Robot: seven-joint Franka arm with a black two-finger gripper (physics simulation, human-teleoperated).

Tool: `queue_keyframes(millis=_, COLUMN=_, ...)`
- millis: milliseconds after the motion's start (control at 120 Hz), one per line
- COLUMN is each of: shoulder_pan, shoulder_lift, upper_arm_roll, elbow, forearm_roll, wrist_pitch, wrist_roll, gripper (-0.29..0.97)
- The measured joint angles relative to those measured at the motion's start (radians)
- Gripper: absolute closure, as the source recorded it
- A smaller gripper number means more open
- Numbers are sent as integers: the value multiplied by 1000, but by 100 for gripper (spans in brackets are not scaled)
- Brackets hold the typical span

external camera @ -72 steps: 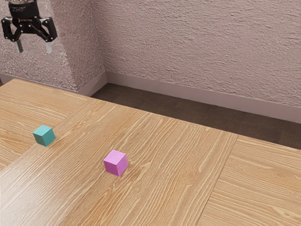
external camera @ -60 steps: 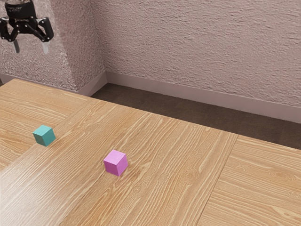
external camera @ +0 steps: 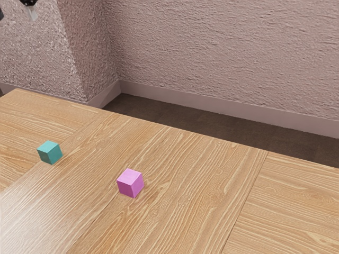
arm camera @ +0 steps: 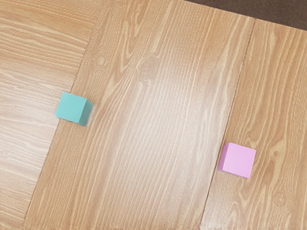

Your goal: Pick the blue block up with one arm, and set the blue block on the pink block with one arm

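The gripper (external camera: 16, 11) is seen at eleven o'clock in the exterior view, cut off by the picture's upper corner and held high above the table (external camera: 201, 174), well clear of both blocks. Too little of it is shown for its spread to be judged; wide or narrow cannot be told, and nothing is seen carried in it.

The blue block (external camera: 49, 152) is found at nine o'clock in the exterior view, resting flat on the table below the gripper. The pink block (external camera: 130, 183) is placed toward four o'clock from it, well apart and also flat on the wood.

In the wrist view the blue block (arm camera: 73, 109) is seen lying across a seam between planks, while the pink block (arm camera: 237, 160) is set just beside another seam. A broad bare plank is left between them.

The table's far edge is traced from ten o'clock toward three o'clock in the exterior view, with a dark floor (external camera: 212, 124) and a textured wall (external camera: 222, 53) behind it. Open wood is left all around both blocks.
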Motion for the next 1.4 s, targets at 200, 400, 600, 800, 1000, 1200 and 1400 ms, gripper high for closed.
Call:
queue_keyframes(millis=200, shoulder_pan=4, shoulder_lift=-197, upper_arm_roll=-1, elbow=-399, forearm_roll=-24, wrist_pitch=89, wrist_roll=12, gripper=0)
queue_keyframes(millis=400, shoulder_pan=8, shoulder_lift=-475, upper_arm_roll=-13, elbow=-1091, forearm_roll=-109, wrist_pitch=403, wrist_roll=8, gripper=0)
queue_keyframes(millis=600, shoulder_pan=64, shoulder_lift=-93, upper_arm_roll=39, elbow=-984, forearm_roll=1, wrist_pitch=576, wrist_roll=5, gripper=0)
queue_keyframes(millis=800, shoulder_pan=82, shoulder_lift=196, upper_arm_roll=127, elbow=-829, forearm_roll=48, wrist_pitch=717, wrist_roll=73, gripper=0)
queue_keyframes(millis=1000, shoulder_pan=68, shoulder_lift=363, upper_arm_roll=165, elbow=-732, forearm_roll=24, wrist_pitch=878, wrist_roll=214, gripper=0)
queue_keyframes(millis=1200, shoulder_pan=77, shoulder_lift=401, upper_arm_roll=182, elbow=-725, forearm_roll=-10, wrist_pitch=992, wrist_roll=424, gripper=0)
queue_keyframes(millis=1400, shoulder_pan=85, shoulder_lift=502, upper_arm_roll=228, elbow=-675, forearm_roll=-87, wrist_pitch=1051, wrist_roll=589, gripper=0)
